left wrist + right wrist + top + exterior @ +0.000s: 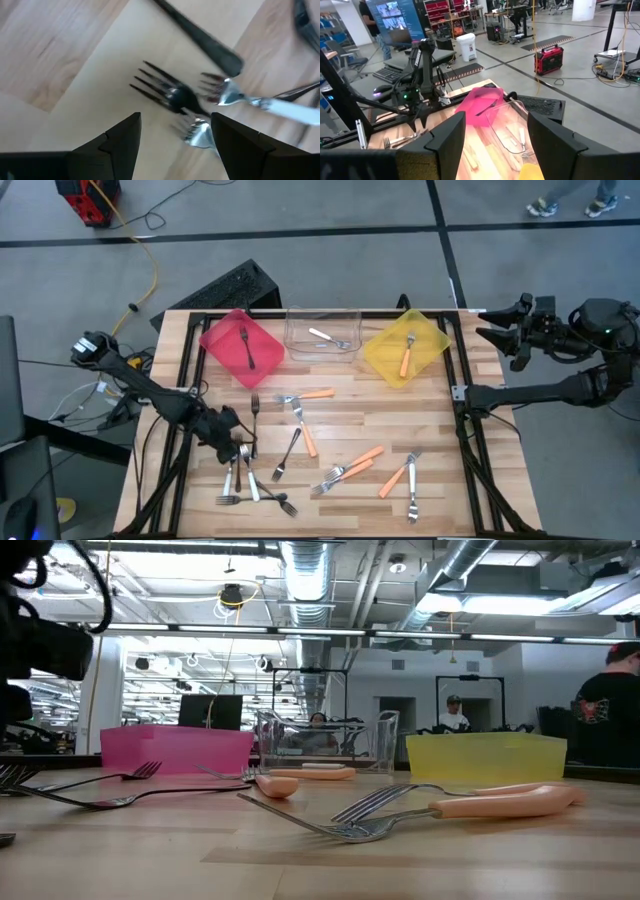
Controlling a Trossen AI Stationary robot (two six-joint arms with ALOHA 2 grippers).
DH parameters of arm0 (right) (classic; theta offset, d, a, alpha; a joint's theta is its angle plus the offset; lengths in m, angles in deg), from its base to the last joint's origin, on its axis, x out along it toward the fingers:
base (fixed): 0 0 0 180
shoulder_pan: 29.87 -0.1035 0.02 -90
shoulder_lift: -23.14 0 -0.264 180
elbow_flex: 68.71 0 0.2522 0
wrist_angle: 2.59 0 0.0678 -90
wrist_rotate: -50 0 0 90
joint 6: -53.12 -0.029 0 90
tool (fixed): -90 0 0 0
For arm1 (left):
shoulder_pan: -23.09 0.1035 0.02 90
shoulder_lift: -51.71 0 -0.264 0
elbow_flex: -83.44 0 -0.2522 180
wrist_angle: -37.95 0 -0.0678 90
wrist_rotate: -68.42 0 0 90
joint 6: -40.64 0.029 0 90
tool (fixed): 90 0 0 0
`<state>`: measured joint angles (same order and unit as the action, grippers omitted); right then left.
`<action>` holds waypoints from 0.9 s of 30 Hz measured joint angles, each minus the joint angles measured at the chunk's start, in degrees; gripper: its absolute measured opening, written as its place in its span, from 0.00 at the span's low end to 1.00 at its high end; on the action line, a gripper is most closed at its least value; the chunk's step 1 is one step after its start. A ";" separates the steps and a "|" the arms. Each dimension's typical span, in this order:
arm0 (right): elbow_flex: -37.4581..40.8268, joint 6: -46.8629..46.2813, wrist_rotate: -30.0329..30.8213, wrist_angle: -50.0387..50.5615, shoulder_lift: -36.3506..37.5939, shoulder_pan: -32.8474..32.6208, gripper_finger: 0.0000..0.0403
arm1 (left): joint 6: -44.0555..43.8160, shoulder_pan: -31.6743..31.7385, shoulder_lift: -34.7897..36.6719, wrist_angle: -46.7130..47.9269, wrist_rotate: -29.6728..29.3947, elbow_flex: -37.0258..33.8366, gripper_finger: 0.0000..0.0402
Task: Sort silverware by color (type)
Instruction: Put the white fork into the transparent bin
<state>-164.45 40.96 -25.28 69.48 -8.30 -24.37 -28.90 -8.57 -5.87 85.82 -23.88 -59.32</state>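
— Dark metal first: the left gripper (172, 132) hangs low over the table's front-left corner with its two fingers spread apart and nothing between them. Just past the fingertips lies a black fork (167, 92), tines splayed on the wood.

— And around it?

— A shiny silver fork (250, 99) lies beside it, heads almost touching, and another silver head (200, 134) pokes out partly behind the right finger. A dark handle (200, 37) crosses above, cut off at the frame edge. From overhead this is a tangled cluster of forks (250, 480), and how many overlap there I cannot tell.

— The rest of the forks?

— Scattered mid-table: orange-handled forks (355, 465) to the right, one more (305, 394) nearer the bins, a dark fork (290, 452) between. The red bin (225, 345) holds one dark fork, the clear bin (300, 345) one silver fork, the yellow bin (385, 365) one orange-handled fork. At table height the red and yellow bins' contents are hidden by their walls.

— The right arm?

— The right gripper (495, 145) waits off the table's far-right corner, fingers apart, holding nothing.

— Anyone behind?

— A person (610, 705) stands at the edge, partly cut off; others farther back are too small to make out.
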 joint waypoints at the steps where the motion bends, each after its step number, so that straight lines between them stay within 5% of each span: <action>1: 0.00 -0.05 -0.01 -0.01 0.00 0.00 0.59 | 0.39 -0.55 -0.65 0.09 -0.59 0.00 0.56; 11: 0.00 -1.51 0.01 -0.05 0.00 0.00 0.59 | 2.62 -3.24 -4.70 -0.77 -3.33 0.09 0.51; 27: 0.00 -1.47 0.22 1.47 0.00 0.00 0.59 | 2.96 -3.26 -4.75 -6.64 -2.57 0.02 0.02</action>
<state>-164.45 39.49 -25.06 70.95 -8.30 -24.37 -25.94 -11.83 -10.62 79.18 -26.45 -59.30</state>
